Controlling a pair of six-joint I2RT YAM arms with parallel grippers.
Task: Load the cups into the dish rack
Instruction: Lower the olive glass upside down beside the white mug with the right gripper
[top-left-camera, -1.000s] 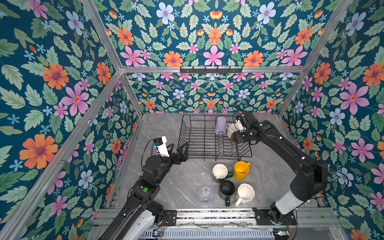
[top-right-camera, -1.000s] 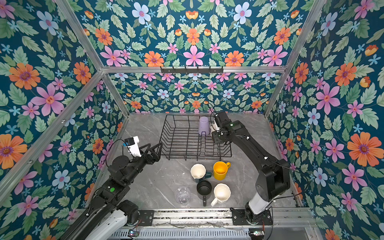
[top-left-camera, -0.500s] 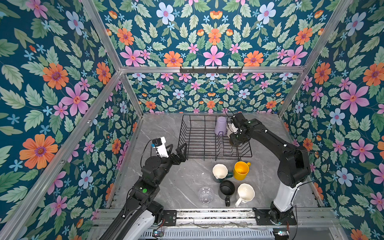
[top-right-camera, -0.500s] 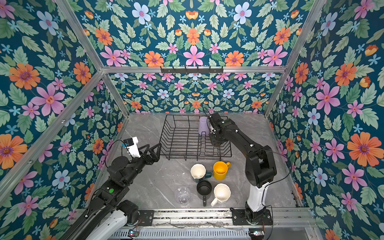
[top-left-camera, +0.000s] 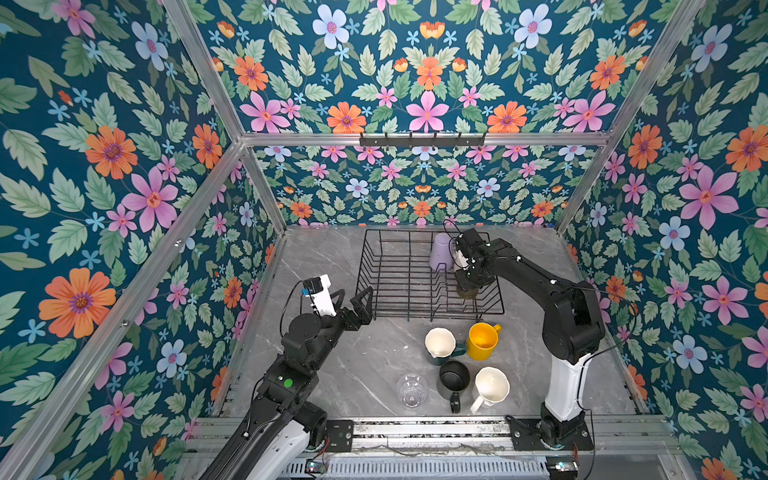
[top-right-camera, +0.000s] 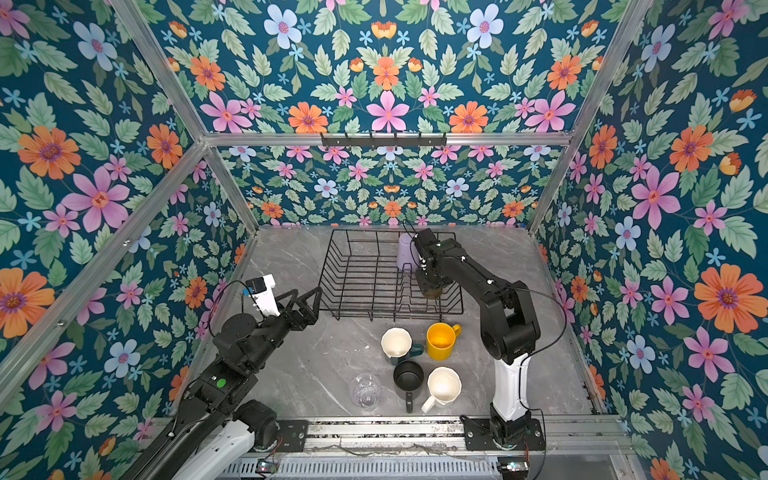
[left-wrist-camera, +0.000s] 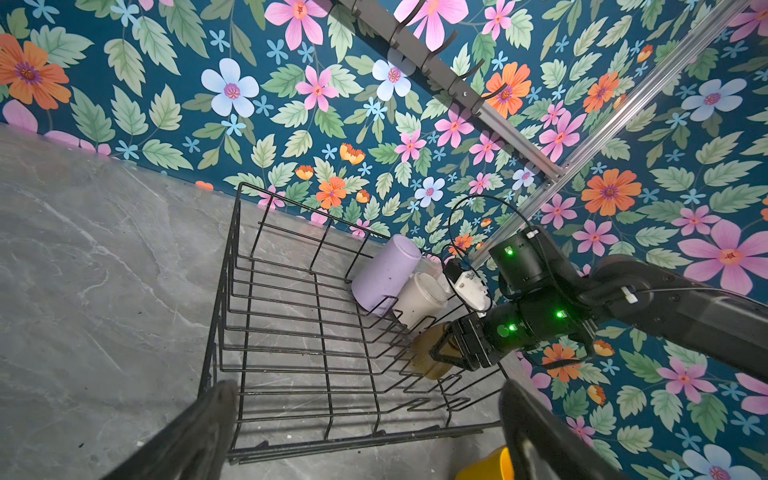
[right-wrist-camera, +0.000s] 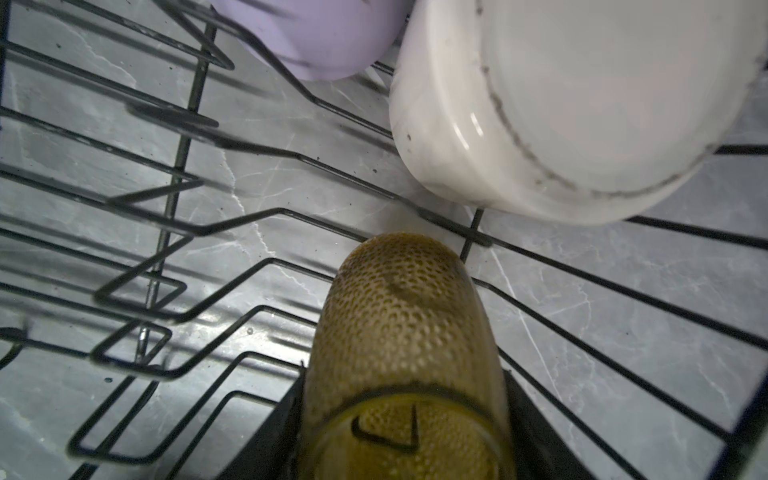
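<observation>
Walls: floral paper (top-left-camera: 124, 166), teal w/ orange & pink blooms, alu frame.
Desk: grey marble-look top (top-left-camera: 324, 257).
Dish rack: black wire (top-left-camera: 399, 286), far-centre of desk; 3 cups along its right side.
L claw: (top-left-camera: 353, 297) spread wide, empty, in the air just beside rack's near-left corner.
R claw: (top-left-camera: 467, 286) inside rack on the right side, part-closed on olive-amber glass (right-wrist-camera: 403, 332). Glass sits low among the prongs, prob. touching the wires, but view too dark to be sure.
Lavender tumbler: (top-left-camera: 441, 251) upside down, tilted, far side of rack.
Pale mug: (left-wrist-camera: 419, 299) upside down, betw. tumbler & glass, right against tumbler.
Desk cluster: near rack's front-right, all mouth-up.
- dark green mug (top-left-camera: 440, 343), cream inside, just beside yellow mug (top-left-camera: 482, 340)
- black mug (top-left-camera: 454, 376) beside white mug (top-left-camera: 491, 384)
- clear glass (top-left-camera: 411, 388) left of black mug
</observation>
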